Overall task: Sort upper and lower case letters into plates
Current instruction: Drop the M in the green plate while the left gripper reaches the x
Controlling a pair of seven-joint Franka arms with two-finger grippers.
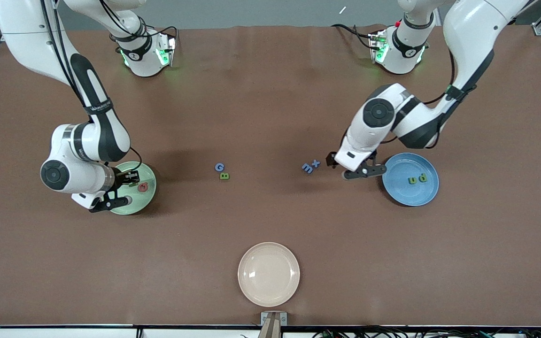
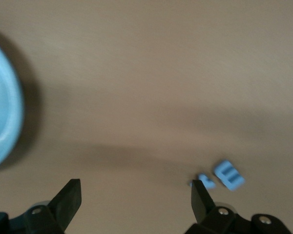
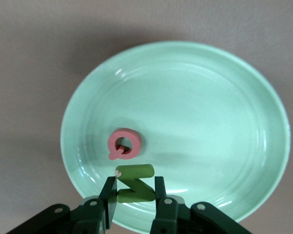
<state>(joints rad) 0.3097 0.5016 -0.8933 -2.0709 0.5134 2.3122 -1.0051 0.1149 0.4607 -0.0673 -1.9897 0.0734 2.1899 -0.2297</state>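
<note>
- Sorting stands part done: the mint green plate (image 1: 144, 199) lies at the right arm's end of the table, the blue plate (image 1: 411, 179) at the left arm's end, and the cream-white plate (image 1: 268, 274) nearest the front camera, with nothing on it.
- The right gripper (image 3: 136, 191) hangs low over the mint green plate, fingers narrowed onto a green Z (image 3: 135, 183). The Z sits just beside a pink Q (image 3: 124, 144) lying flat in the plate. Judged next: release it straight down into the plate.
- The left gripper (image 2: 136, 201) hovers over bare table between the blue plate and the blue m (image 1: 307, 167), jaws spread wide and holding nothing.
- The m and the blue x (image 1: 316, 163) touch or nearly touch, toward the table's middle from this gripper; the left arm is the nearer one.
- Two green lowercase letters (image 1: 417, 179) lie side by side in the blue plate.
- A blue G (image 1: 219, 166) and a green B (image 1: 224, 176) lie touching near the table's middle, roughly between the two arms.
</note>
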